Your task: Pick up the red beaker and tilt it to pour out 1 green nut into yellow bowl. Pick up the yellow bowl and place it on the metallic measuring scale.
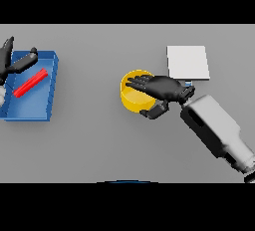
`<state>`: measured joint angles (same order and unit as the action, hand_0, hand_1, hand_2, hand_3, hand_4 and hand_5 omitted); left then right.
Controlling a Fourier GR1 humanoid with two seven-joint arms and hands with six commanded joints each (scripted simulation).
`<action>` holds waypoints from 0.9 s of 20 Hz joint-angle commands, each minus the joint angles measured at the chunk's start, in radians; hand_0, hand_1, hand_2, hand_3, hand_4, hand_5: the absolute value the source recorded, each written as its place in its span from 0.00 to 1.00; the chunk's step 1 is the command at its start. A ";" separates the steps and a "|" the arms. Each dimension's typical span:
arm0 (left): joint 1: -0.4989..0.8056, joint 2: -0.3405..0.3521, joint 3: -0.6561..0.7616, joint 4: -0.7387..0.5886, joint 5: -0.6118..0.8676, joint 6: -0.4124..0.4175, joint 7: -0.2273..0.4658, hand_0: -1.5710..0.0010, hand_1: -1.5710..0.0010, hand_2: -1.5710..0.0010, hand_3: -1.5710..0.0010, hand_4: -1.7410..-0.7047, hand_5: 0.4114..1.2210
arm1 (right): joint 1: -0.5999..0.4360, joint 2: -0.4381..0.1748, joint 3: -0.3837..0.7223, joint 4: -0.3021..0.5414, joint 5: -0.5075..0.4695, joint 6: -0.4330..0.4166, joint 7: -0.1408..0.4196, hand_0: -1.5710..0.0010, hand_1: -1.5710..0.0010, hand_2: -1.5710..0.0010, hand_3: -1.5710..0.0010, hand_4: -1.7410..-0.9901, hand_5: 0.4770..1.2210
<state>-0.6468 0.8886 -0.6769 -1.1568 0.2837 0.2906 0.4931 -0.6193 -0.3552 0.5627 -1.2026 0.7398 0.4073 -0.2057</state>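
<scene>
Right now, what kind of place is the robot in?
Probably a lab-style workbench: a plain grey table with a metallic measuring scale, a yellow bowl and a blue tray.

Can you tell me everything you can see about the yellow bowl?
The yellow bowl is round, bright yellow and smooth, with a low wall and an open top. It stands upright on the grey table, a little left of the pale square scale and not on it. The right hand reaches over its right side, dark fingers spread across the rim and the thumb curled at its lower edge. Nothing can be seen inside.
</scene>
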 commanded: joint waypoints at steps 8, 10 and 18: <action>-0.007 0.001 0.000 -0.002 -0.005 0.003 -0.002 1.00 1.00 1.00 1.00 0.91 0.40 | -0.046 0.021 0.061 0.087 0.048 0.038 0.008 1.00 1.00 1.00 1.00 0.58 0.29; -0.004 0.001 0.001 -0.002 -0.001 0.001 -0.004 1.00 1.00 1.00 1.00 0.91 0.39 | -0.056 0.032 0.072 0.097 0.055 0.046 0.014 1.00 1.00 1.00 1.00 0.58 0.32; 0.011 0.017 0.010 -0.014 0.006 0.006 -0.016 1.00 1.00 1.00 1.00 0.91 0.39 | -0.073 0.033 0.102 0.119 0.070 0.085 0.013 0.43 0.46 0.48 0.62 0.28 0.78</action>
<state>-0.6359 0.9054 -0.6669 -1.1711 0.2893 0.2971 0.4771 -0.6933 -0.3228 0.6649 -1.0845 0.8087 0.4923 -0.1950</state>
